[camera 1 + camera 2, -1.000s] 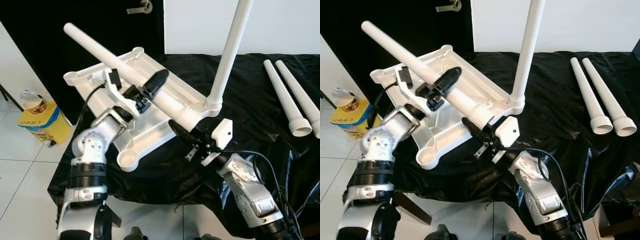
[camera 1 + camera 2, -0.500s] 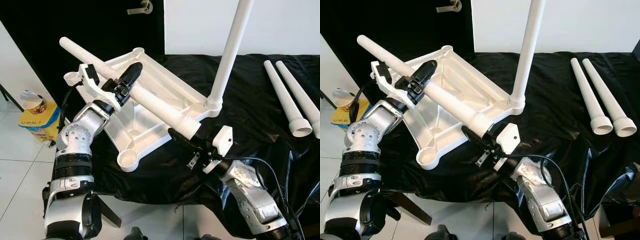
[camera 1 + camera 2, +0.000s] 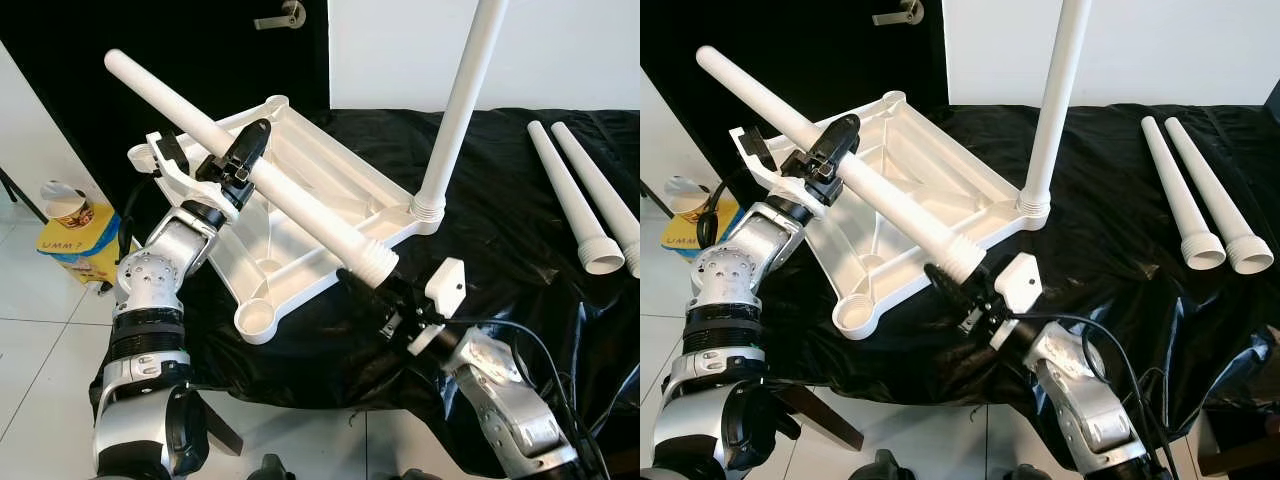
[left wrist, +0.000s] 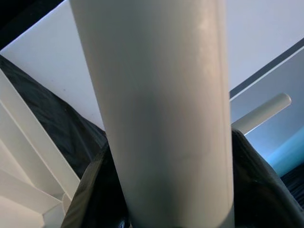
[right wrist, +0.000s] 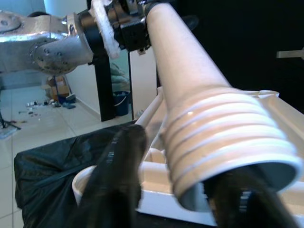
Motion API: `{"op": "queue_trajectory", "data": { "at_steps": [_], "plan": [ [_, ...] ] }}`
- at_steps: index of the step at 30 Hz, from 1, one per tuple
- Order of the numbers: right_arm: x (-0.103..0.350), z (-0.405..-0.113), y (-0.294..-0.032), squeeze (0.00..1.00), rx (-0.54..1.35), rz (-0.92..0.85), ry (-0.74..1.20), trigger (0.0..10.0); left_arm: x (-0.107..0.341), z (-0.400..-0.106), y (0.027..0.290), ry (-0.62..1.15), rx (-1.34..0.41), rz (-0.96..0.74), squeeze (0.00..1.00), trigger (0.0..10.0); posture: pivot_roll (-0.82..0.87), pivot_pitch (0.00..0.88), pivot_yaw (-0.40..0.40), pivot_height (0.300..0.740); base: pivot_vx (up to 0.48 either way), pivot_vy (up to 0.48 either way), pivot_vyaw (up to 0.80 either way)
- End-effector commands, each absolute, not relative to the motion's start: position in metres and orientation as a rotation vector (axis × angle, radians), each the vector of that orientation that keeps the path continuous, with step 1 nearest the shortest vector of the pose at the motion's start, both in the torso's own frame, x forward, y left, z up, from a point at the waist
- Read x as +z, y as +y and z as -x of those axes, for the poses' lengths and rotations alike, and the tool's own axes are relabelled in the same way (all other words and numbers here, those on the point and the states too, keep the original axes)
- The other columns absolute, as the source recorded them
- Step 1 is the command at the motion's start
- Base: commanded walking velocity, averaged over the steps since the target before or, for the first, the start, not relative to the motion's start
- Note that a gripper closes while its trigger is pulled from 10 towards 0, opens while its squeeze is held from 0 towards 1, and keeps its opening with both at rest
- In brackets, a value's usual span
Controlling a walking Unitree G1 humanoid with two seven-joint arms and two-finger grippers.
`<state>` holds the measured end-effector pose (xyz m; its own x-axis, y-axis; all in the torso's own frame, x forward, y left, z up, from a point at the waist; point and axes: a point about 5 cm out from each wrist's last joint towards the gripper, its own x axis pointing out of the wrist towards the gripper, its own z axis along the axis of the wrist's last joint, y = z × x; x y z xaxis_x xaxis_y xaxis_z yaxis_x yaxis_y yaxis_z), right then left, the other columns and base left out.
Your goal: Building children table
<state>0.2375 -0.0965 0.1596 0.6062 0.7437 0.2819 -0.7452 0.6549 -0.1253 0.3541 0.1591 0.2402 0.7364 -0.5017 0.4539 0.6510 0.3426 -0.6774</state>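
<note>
The white table top [image 3: 300, 195] lies upside down on the black cloth, with one white leg [image 3: 458, 110] standing upright in its right corner socket. My left gripper [image 3: 250, 145] is shut on a second white leg [image 3: 300, 205], holding it slanted above the top. In the left wrist view that leg [image 4: 156, 109] sits between the dark fingers. Its threaded end [image 3: 372, 265] hangs just past the top's near edge. My right gripper [image 3: 368, 282] is open there, with one finger [image 5: 118, 166] beside the threaded end [image 5: 223, 142] and the other at its open mouth. An empty socket [image 3: 255, 320] is at the near corner.
Two loose white legs [image 3: 585, 205] lie side by side on the black cloth [image 3: 500, 230] at the far right. On the tiled floor to the left stands a yellow box [image 3: 85, 250] with a paper cup [image 3: 68, 205] on it. A dark door [image 3: 230, 40] is behind.
My left gripper has swung left with the slanted leg. The leg's threaded end has dropped lower and now has one of my right gripper's fingers at its open mouth.
</note>
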Motion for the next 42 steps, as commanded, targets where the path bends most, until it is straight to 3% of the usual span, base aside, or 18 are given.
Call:
{"op": "queue_trajectory", "data": {
  "at_steps": [1,5,6,7,9,10,17,22,28,42],
  "plan": [
    [0.165,-0.237,-0.1,1.0,0.853,-0.017,-0.356,10.0,0.247,-0.351,0.162,-0.247,-0.838,0.925,0.0,0.0,-0.01,0.004,0.049,0.74,0.0,0.0,0.0],
    [0.159,-0.233,-0.104,1.0,0.851,-0.015,-0.338,10.0,0.247,-0.353,0.169,-0.257,-0.813,0.946,0.0,0.0,-0.01,0.007,0.047,0.74,0.0,0.0,0.0],
    [0.156,-0.231,-0.107,1.0,0.842,-0.011,-0.324,10.0,0.247,-0.354,0.171,-0.257,-0.802,0.947,0.0,0.7,-0.01,0.009,0.047,0.74,0.0,0.0,0.0],
    [0.154,-0.23,-0.11,1.0,0.833,-0.005,-0.314,10.0,0.247,-0.355,0.174,-0.256,-0.792,0.943,0.0,7.5,-0.01,0.009,0.047,0.74,0.0,0.0,0.0],
    [0.153,-0.23,-0.112,1.0,0.827,0.0,-0.307,10.0,0.247,-0.355,0.175,-0.255,-0.785,0.94,0.0,7.5,-0.01,0.009,0.047,0.74,0.0,0.0,0.0],
    [0.149,-0.229,-0.116,0.0,0.819,0.024,-0.285,10.0,0.247,-0.355,0.178,-0.26,-0.783,0.929,0.0,10.0,-0.02,0.014,0.048,0.74,0.0,0.0,0.0],
    [0.142,-0.23,-0.127,0.0,0.797,0.079,-0.236,10.0,0.249,-0.353,0.181,-0.269,-0.791,0.886,0.0,10.0,-0.02,0.017,0.049,0.74,0.0,0.0,0.0],
    [0.146,-0.241,-0.128,0.0,0.76,0.161,-0.251,10.0,0.251,-0.344,0.162,-0.254,-0.844,0.746,0.0,10.0,-0.01,0.025,0.049,0.74,0.0,0.0,0.0],
    [0.154,-0.248,-0.112,0.0,0.775,0.186,-0.288,10.0,0.254,-0.334,0.134,-0.238,-0.923,0.599,0.0,10.0,0.0,0.023,0.043,0.74,0.0,0.0,0.0],
    [0.164,-0.268,-0.09,0.0,0.768,0.236,-0.276,10.0,0.272,-0.31,0.081,-0.278,-1.091,0.39,0.0,10.0,0.01,0.02,0.036,0.74,0.0,0.0,0.0]
  ]
}}
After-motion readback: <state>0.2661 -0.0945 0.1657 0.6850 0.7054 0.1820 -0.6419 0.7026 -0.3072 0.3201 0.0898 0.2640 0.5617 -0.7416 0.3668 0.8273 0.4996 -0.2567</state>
